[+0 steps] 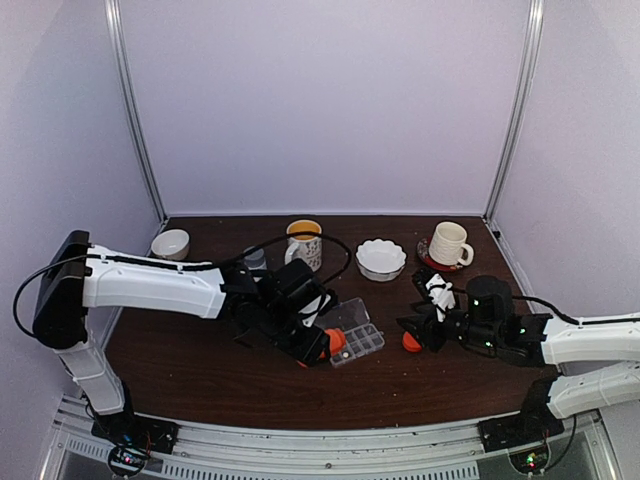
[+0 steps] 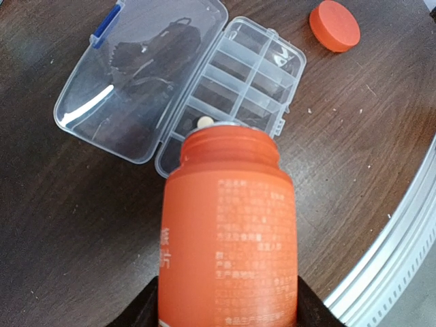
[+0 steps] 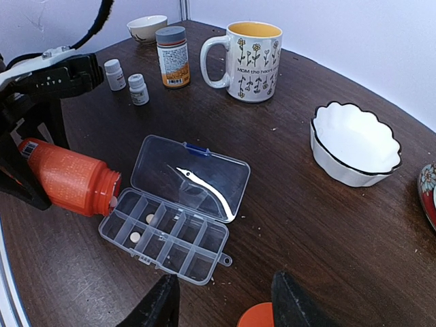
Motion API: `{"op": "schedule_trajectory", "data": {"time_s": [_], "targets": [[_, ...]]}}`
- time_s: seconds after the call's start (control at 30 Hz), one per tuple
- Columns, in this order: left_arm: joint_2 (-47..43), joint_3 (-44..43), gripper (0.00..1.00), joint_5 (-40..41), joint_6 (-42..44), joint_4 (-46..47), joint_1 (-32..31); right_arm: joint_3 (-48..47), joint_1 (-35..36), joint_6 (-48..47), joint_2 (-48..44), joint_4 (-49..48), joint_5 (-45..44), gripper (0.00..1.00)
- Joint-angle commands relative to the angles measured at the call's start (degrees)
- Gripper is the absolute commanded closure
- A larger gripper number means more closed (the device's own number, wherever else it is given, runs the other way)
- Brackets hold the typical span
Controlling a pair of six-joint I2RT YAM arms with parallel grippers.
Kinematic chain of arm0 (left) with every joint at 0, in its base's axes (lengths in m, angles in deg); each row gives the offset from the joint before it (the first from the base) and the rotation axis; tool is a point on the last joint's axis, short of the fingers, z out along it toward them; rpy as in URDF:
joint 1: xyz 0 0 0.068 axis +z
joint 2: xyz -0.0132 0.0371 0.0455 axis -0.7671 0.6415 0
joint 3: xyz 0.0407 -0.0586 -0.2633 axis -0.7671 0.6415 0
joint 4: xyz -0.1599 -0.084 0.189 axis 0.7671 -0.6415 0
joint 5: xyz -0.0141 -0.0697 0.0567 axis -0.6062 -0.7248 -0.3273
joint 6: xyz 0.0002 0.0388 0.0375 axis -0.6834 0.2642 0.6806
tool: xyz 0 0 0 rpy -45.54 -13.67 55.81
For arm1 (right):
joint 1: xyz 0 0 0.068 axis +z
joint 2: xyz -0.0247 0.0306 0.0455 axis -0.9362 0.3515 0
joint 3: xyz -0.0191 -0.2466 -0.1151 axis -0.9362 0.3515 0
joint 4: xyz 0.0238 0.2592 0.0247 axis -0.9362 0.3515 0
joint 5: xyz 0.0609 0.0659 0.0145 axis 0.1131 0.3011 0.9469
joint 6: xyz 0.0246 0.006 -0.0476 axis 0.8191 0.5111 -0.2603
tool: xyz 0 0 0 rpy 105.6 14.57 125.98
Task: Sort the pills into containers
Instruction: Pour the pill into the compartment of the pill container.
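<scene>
Both hands are at work near the middle of the desk (image 3: 306, 225), toward its near edge. The left hand (image 2: 228, 310) is clenched on an orange cylindrical plastic bottle (image 2: 228, 225), tipped so its mouth hangs over one end of the flat clear plastic pill box (image 3: 197, 248), whose hinged clear lid (image 3: 191, 177) lies open. Two small pale pills (image 3: 150, 219) sit in separate compartments by that mouth.

To pour well, I would tilt gently and shake out one pill at a time, keeping the mouth over a single compartment.

The right hand (image 3: 225, 306) hovers released above a round orange cap (image 2: 334, 25) lying on the desk.

The bottle's contents are hidden, and its neck covers the compartment beneath.
</scene>
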Motion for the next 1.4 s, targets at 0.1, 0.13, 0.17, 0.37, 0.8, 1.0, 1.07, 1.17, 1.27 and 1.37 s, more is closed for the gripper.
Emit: {"op": "schedule_trajectory", "data": {"time_s": [0.1, 0.13, 0.17, 0.37, 0.8, 1.0, 1.07, 1.17, 1.27, 1.37], "targets": [[3.04, 3.70, 1.00, -1.55, -1.38, 6.09, 0.42, -1.68, 0.41, -0.58, 0.11, -0.11, -0.64, 0.50], [3.24, 3.77, 1.00, -1.63, -1.39, 6.03, 0.40, -1.68, 0.41, -0.58, 0.14, -0.13, -0.55, 0.50], [3.11, 3.78, 1.00, -1.75, -1.35, 6.02, 0.39, -1.68, 0.40, -0.58, 0.15, -0.11, -0.51, 0.50], [-0.93, 0.00, 1.00, 1.10, 0.00, 1.00, 0.36, -1.77, 0.50, -0.58, 0.41, -0.09, -0.62, 0.50], [4.30, 2.52, 1.00, -2.25, -0.08, 4.36, 0.60, -1.85, 0.59, -0.59, 0.63, 0.01, -0.71, 0.50], [0.58, -0.87, 1.00, 0.34, 0.70, 0.00, 0.58, -1.89, 0.59, -0.59, 0.63, -0.03, -0.67, 0.50], [-0.48, -2.12, 1.00, 0.91, 1.17, -1.25, 0.59, -1.90, 0.66, -0.58, 0.68, 0.07, -0.69, 0.50], [-1.92, -2.41, 1.00, 1.50, 1.33, -1.12, 0.58, -1.93, 0.67, -0.58, 0.59, 0.13, -0.75, 0.50], [-0.84, -0.68, 1.00, 1.56, 1.12, 0.92, 0.70, -1.95, 0.68, -0.58, 0.42, 0.16, -0.67, 0.50], [3.16, -0.07, 1.00, -2.56, 1.03, 1.81, 0.87, -1.94, 0.68, -0.62, 0.54, 0.16, -0.73, 0.50]]}}
